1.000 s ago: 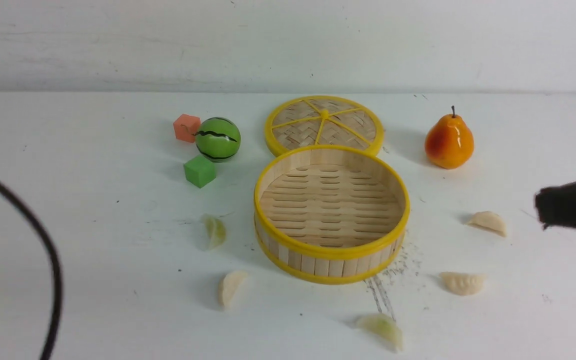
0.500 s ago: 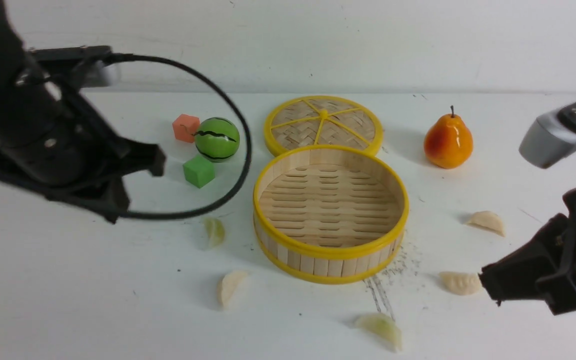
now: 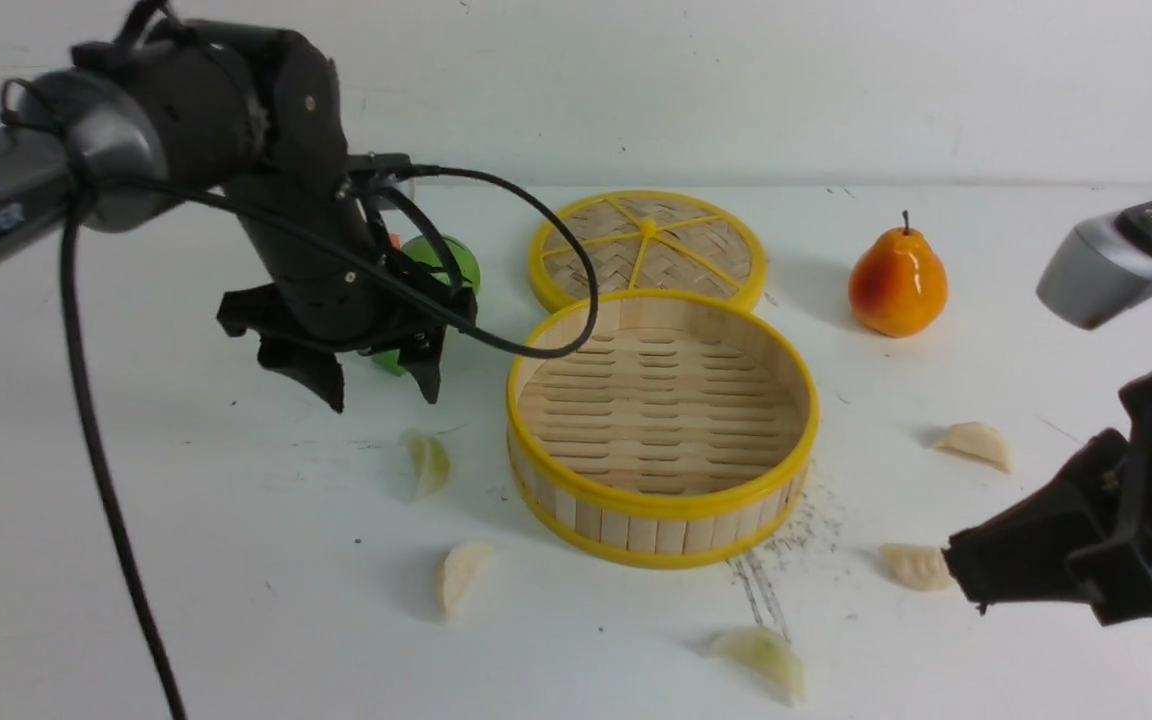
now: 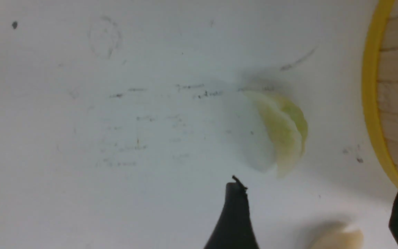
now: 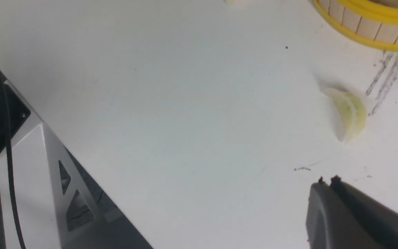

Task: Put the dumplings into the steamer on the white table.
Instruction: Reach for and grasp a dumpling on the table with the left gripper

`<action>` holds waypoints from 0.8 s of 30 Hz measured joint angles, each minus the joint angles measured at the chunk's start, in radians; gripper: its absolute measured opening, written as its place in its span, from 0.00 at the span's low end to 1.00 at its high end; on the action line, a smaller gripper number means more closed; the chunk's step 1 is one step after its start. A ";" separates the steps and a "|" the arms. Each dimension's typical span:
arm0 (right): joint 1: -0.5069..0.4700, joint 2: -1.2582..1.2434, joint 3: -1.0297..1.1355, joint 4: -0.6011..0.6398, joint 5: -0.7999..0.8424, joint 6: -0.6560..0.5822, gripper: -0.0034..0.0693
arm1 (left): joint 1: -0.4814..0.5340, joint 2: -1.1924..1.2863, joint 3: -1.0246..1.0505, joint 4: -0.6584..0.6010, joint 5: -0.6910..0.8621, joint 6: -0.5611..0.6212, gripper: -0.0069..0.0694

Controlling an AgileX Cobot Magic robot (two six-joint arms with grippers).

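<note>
Left pincer [image 3: 383,395] hangs spread wide and empty above the pale green dumpling [image 3: 429,462], which lies just left of the steamer [image 3: 656,530]. I read that as lining up to straddle it. My right pincer [image 3: 971,580] is pressed together, holding nothing, at the lower right of the frame. Its tip is high above the table, only overlapping the cream dumpling [image 3: 911,565] in view. Shut like that it could only nudge.

The steamer holds nothing. All five dumplings lie on the table [image 3: 186,560] around it: a second cream dumpling [image 3: 461,575] lower left, a second green dumpling [image 3: 766,660] at the bottom, a third cream dumpling [image 3: 976,443] at right.

The steamer wall stands close beside my target, so one finger must come down between them. My arm's cable [image 3: 576,300] loops across the rim. The lid [image 3: 648,245], pear [image 3: 898,285] and watermelon ball [image 3: 451,262] sit behind, well apart from the dumplings.
</note>
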 joint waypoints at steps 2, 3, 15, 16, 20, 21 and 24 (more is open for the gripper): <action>0.000 0.000 0.000 0.000 -0.005 0.000 0.05 | 0.000 0.033 -0.017 -0.001 -0.015 -0.005 0.81; 0.000 0.000 0.000 0.000 -0.010 0.000 0.05 | 0.000 0.073 -0.037 -0.010 -0.040 -0.009 0.81; 0.000 0.000 0.022 -0.012 -0.041 0.000 0.06 | 0.000 0.203 -0.052 -0.060 -0.089 -0.037 0.54; 0.000 0.000 0.030 -0.012 -0.044 0.000 0.07 | 0.000 0.203 -0.052 -0.052 -0.083 -0.041 0.46; 0.000 0.000 0.043 -0.015 -0.054 0.000 0.07 | 0.000 0.191 -0.052 -0.029 -0.056 -0.043 0.35; 0.000 0.000 0.043 -0.015 -0.056 0.000 0.07 | -0.002 0.183 -0.054 -0.025 -0.044 -0.043 0.36; 0.000 0.000 0.044 -0.015 -0.058 0.000 0.08 | -0.014 0.153 -0.083 -0.008 -0.007 -0.042 0.36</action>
